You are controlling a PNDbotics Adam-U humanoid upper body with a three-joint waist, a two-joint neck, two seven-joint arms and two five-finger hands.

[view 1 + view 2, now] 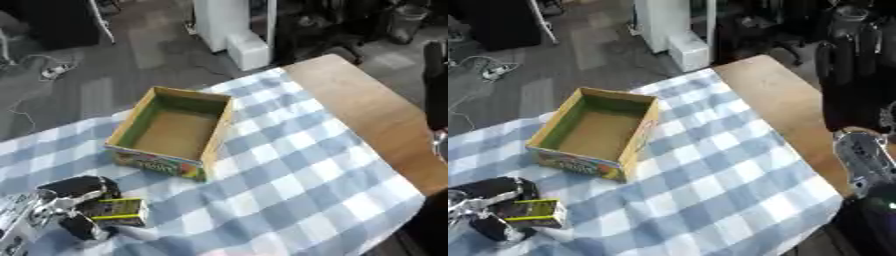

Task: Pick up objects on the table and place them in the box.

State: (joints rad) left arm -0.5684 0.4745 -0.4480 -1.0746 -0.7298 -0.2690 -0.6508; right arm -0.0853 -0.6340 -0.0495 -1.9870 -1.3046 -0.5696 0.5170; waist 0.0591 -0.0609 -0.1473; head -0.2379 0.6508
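Observation:
An open cardboard box (215, 131) with green inner walls and a colourful printed outside stands on the blue-and-white checked cloth (297, 175), left of the middle; nothing shows inside it. At the lower left my left hand (77, 196), black with silver parts, has its fingers curled round a small dark packet with a yellow-green edge (117, 210), low over the cloth and in front of the box's near left corner. My right hand (847, 85) is raised at the right edge, fingers straight and pointing up, holding nothing.
Bare wooden tabletop (367, 110) runs along the right side beyond the cloth. The table's far corner ends near a white cabinet (234, 35) on the floor. Cables (52, 70) lie on the grey floor at the far left.

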